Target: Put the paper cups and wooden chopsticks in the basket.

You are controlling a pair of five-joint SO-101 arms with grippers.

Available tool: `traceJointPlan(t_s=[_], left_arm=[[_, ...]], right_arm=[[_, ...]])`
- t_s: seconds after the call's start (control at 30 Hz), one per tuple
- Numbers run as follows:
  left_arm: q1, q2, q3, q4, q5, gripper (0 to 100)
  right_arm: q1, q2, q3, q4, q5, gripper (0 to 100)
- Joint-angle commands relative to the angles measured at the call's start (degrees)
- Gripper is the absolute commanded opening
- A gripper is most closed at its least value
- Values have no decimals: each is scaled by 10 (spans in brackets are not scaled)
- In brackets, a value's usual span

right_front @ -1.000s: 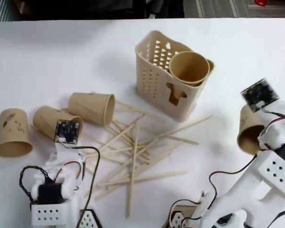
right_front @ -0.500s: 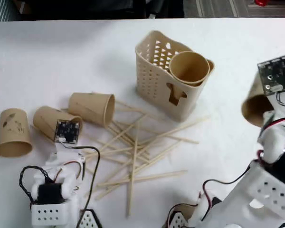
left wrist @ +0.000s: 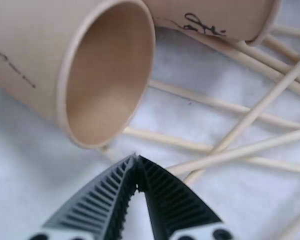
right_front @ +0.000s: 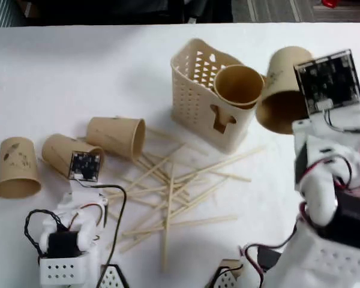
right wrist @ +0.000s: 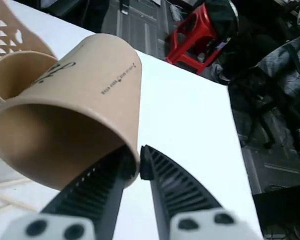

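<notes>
Five in all, counting paper cups in the high view: stowed cup standing mouth-up inside the basket; raised cup hanging tilted in the air, just beside the basket's rim; three loose cups sitting on the table, left of the scattered chopsticks.

Pinching the raised cup with the right gripper: jaws almost shut, clamping the thin wall at the rim, one finger inside the mouth, one outside.

Hovering the left gripper low over the table: jaws shut tip to tip, holding nothing, pointing at the open mouth of a loose cup, chopsticks crossing close by.

Judging the cups as light, thin-walled and easily crushed; taking hold at the rolled rim, probably the stiffest part, and squeezing gently. Expecting a cup held by one side of the rim to be swinging, so levelling it over the basket before letting go.

Judging the chopsticks as light, stiff, thin and prone to rolling or slipping; taking hold across the shaft near the middle, starting with sticks lying on top of the heap.
</notes>
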Motion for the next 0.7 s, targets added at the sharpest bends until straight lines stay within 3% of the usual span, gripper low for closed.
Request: traceJointPlan(t_s=[0.0,0.37,0.67], left_arm=[[-3,3,-2,3,-4,25],[-3,3,-2,3,-4,25],[-3,3,-2,3,-4,25]], right_arm=[[-30,51,-32,4,-25,20],[-127,186,-264,120,-93,20],[-130,265,-242,120,-122,20]])
